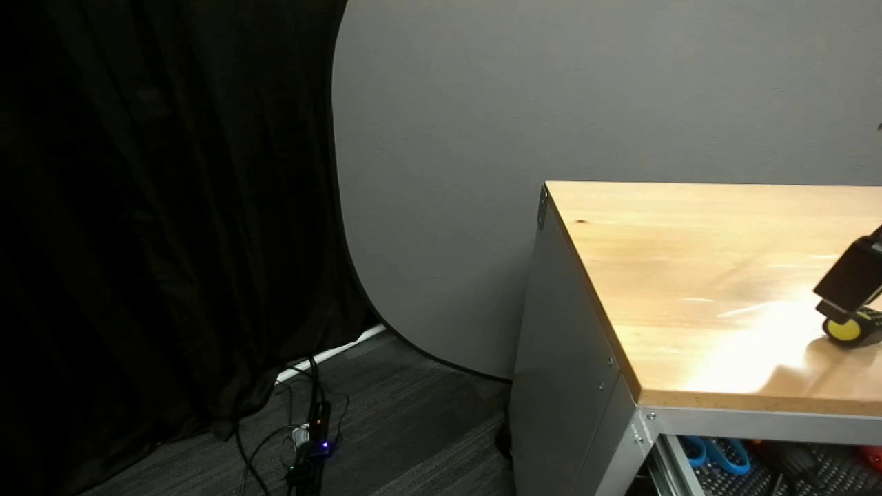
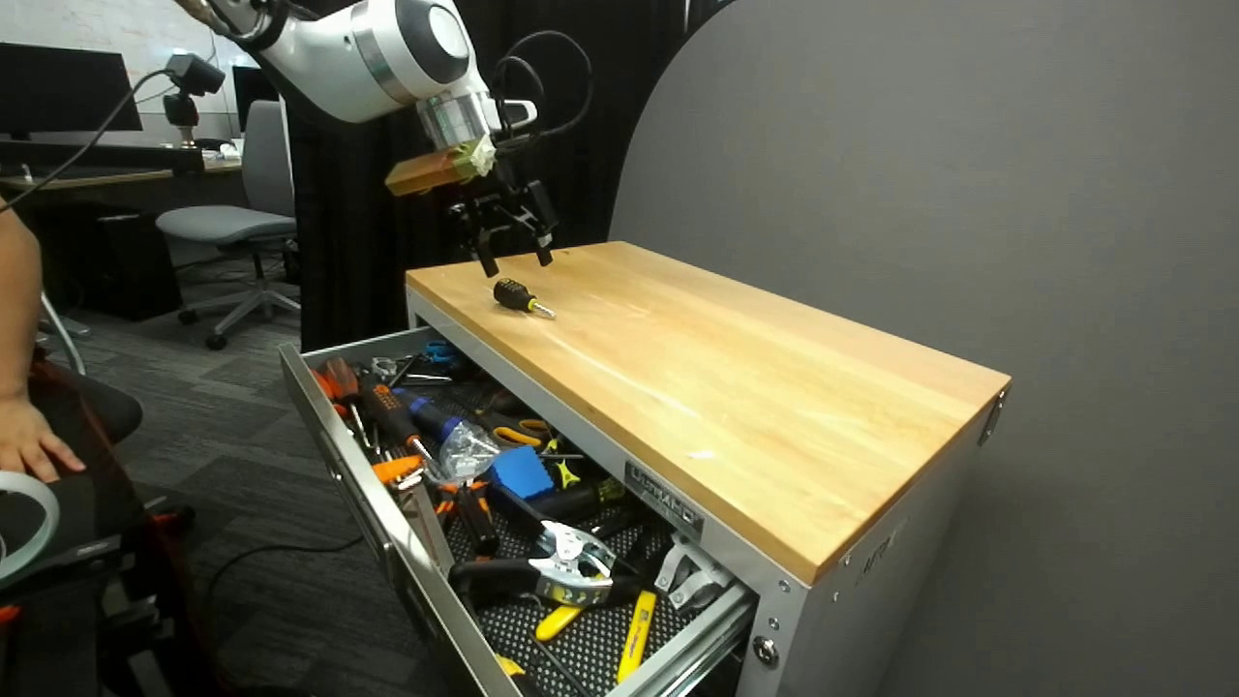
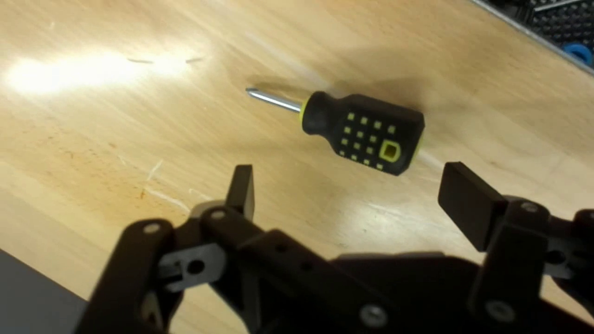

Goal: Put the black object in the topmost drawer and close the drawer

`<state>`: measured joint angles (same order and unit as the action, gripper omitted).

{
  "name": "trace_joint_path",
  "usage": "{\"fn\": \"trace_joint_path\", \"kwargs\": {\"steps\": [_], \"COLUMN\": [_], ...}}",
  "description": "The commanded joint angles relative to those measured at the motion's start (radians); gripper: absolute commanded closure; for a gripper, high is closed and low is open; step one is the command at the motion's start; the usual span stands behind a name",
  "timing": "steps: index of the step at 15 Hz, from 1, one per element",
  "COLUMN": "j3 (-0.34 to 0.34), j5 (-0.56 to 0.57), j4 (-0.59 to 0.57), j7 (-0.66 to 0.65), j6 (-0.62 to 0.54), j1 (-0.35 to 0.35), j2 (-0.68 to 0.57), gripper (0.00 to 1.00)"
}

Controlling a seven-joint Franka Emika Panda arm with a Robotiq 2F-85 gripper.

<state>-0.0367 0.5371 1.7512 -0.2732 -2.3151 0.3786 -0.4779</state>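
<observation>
Wrist view: the gripper (image 3: 350, 191) stands wide. A strip of tabletop (image 2: 726, 387) lies between the screwdriver (image 2: 513, 294) on it and the edge by the pulled-out drawer (image 2: 375, 487). In an exterior view, gripper, screwdriver (image 1: 843, 331) and drawer are partly cut off.

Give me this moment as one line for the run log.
gripper: open, above tabletop | black screwdriver: lying on tabletop, ungrasped | topmost drawer: open, tools inside | remaining: grasp, place, close drawer
</observation>
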Motion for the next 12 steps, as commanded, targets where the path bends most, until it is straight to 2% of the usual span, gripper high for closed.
{"fn": "trace_joint_path", "kwargs": {"steps": [1,3,4,5,8,9,10,11,12], "j3": [0.003,-0.001,-0.003,-0.006,-0.013,-0.015,-0.016,-0.016,-0.015], "j5": [-0.008,-0.011,-0.008,-0.008,-0.003,-0.002,0.000,0.003,0.007], "j4": [-0.036,-0.036,-0.033,-0.030,-0.028,-0.030,-0.034,-0.037,-0.039], "j7": [-0.021,-0.024,-0.025,-0.027,-0.019,-0.017,-0.017,-0.018,-0.019], "j6": [0.098,0.131,0.127,0.115,0.084,0.079,0.077,0.077,0.074], "j1": [0.009,0.007,0.005,0.004,0.005,0.006,0.007,0.008,0.010], "j2": [-0.026,-0.034,-0.037,-0.039,-0.044,-0.046,-0.047,-0.048,-0.049], "gripper": [0.00,0.00,0.25,0.26,0.50,0.35,0.12,0.12,0.06]}}
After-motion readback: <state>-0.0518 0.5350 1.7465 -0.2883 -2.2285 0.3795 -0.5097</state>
